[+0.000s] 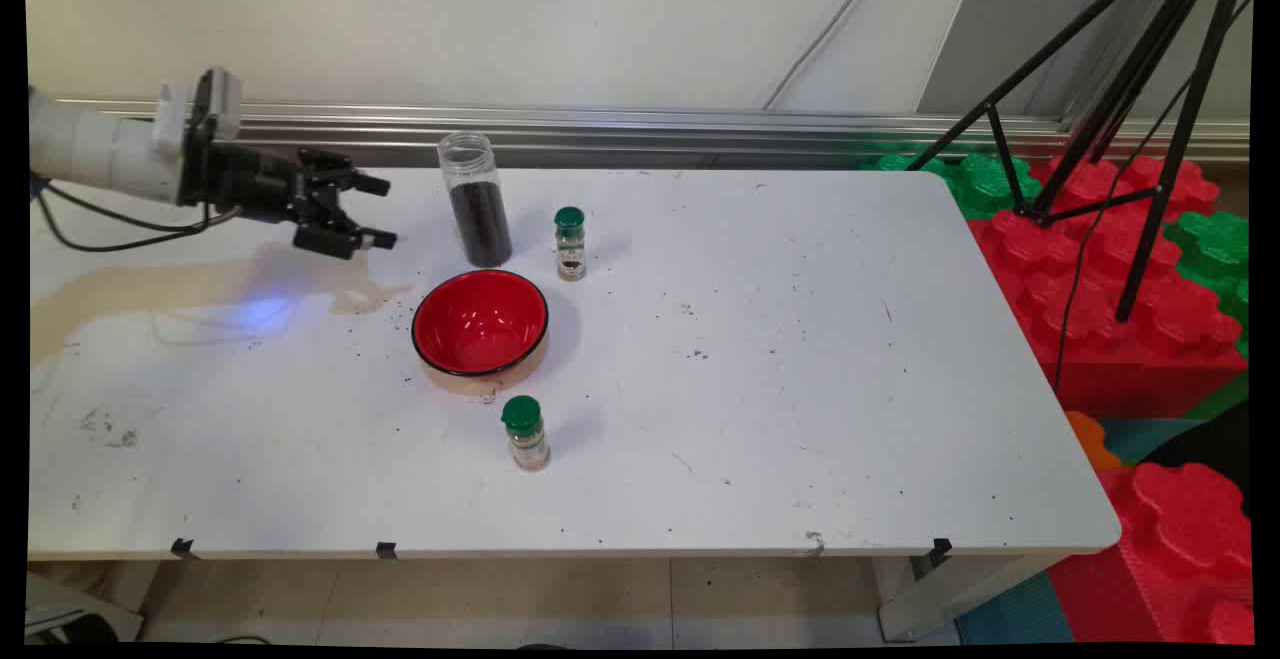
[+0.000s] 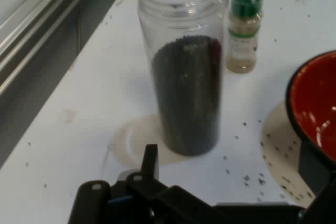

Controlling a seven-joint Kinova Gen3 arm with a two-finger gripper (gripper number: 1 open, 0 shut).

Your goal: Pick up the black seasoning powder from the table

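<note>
The gripper (image 1: 383, 210) hangs above the surface (image 1: 760, 379), pointing sideways at the jar (image 1: 476, 199), with its jaws spread wide and nothing between them. It stands just to the left of the jar and does not touch it. In the hand view one finger (image 2: 150, 162) rises from the bottom edge in front of the jar (image 2: 185, 72), with a gap of bare surface (image 2: 63, 145) between them.

The jar is clear, upright and without a lid, and dark grains fill its lower half or so. A faint ring-shaped shadow lies on the surface around its base.

Just to the right of the jar stands a small spice bottle (image 1: 570, 243) with a green cap, apart from it; in the hand view this spice bottle (image 2: 243, 25) shows behind the jar and to its right.

In front of the jar, close to its base but apart from it, sits a red bowl (image 1: 480, 323) with a black rim, upright; the hand view shows the bowl (image 2: 315, 108) at the right edge. A tan patch and dark specks lie on the surface around it.

Well in front of the jar, beyond the bowl, stands a second bottle (image 1: 525, 432), also green-capped and upright.

To the left of the jar, under the arm, a pale brown shadow (image 1: 150, 289) spreads across the surface.
</note>
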